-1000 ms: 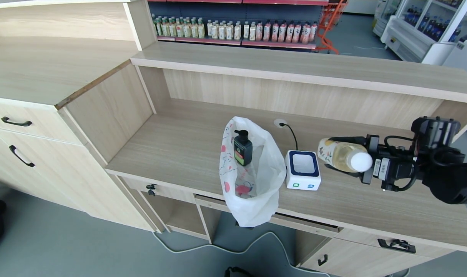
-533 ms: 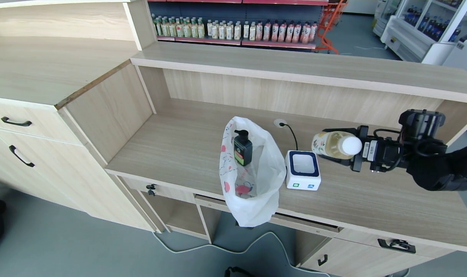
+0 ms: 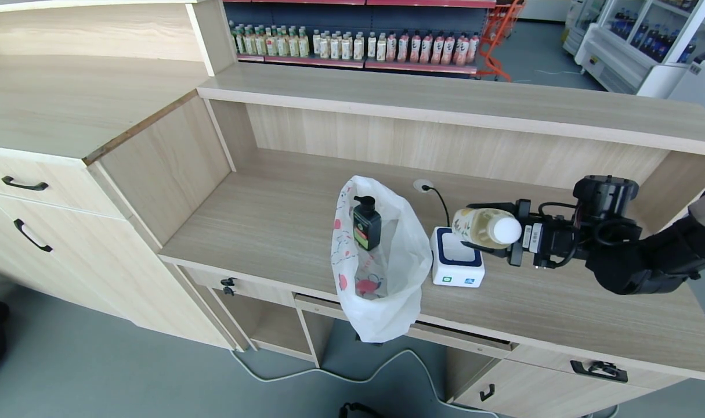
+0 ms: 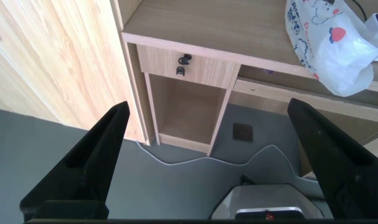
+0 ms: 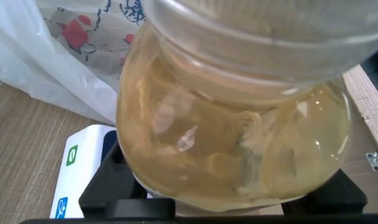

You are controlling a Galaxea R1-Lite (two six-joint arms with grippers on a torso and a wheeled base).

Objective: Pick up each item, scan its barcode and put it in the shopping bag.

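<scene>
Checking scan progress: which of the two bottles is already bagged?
The black pump-top bottle, upright inside the white plastic shopping bag. The pale yellow white-capped bottle lies sideways in the right tool above the white scanner.

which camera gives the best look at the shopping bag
The head view: the whole shopping bag shows, mouth open, draped over the counter edge, a pump bottle inside. The left wrist view catches its overhanging end; the right wrist view shows a patch behind the held drink bottle.

bottle (image 5: pixel 238 124) of yellowish liquid: over white scanner (image 5: pixel 76 171) | shopping bag (image 5: pixel 51 56): just beside scanner | wooden counter (image 5: pixel 17 140) beneath
</scene>
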